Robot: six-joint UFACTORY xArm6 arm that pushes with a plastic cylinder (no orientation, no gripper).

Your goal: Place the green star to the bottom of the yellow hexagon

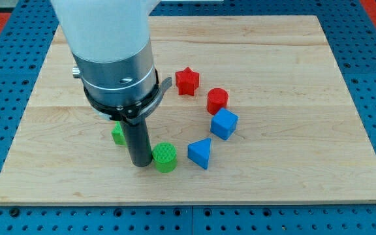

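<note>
My tip (140, 164) rests on the wooden board (292, 78), touching or nearly touching the left side of a green cylinder (165, 157). A second green block (117, 134) peeks out just left of the rod; most of it is hidden, so I cannot tell its shape. No yellow hexagon shows; the arm's body covers the upper-left part of the board.
A red star (187, 81), a red cylinder (217, 100), a blue cube (224, 124) and a blue triangular block (200, 153) form an arc to the right of the rod. A blue pegboard (371, 26) surrounds the board.
</note>
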